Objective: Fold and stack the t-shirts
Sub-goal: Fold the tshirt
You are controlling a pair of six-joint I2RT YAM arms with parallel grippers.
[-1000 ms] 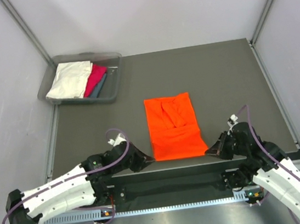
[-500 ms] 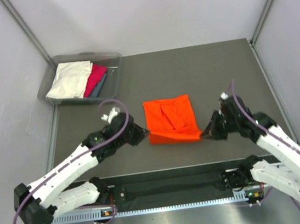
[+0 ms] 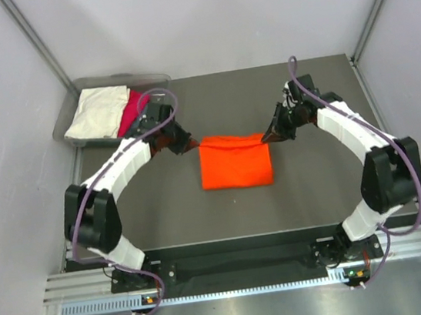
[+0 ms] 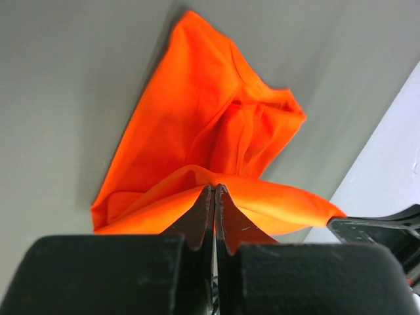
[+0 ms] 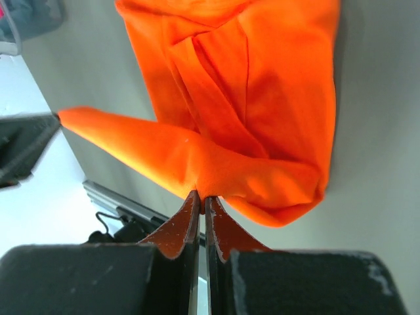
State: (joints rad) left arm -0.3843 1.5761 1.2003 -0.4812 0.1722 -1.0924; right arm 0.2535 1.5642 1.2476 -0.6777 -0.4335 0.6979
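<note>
Top external: left gripper (image 3: 188,146), right gripper (image 3: 265,139) clamp orange t-shirt (image 3: 235,167) far corners; contact indistinct there.

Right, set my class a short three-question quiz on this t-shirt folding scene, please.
1. True or false: the left gripper hangs open above the orange t-shirt.
2. Where does the magenta-pink shirt lie? A, beside the orange one on the table; B, in the grey bin; C, nowhere in view.
3. Which colour shirt lies next to it, at the bin's left end in the top view?
Key: 1 false, it and the right gripper are both shut on the orange cloth. 2 B. 3 the cream-white shirt.
</note>
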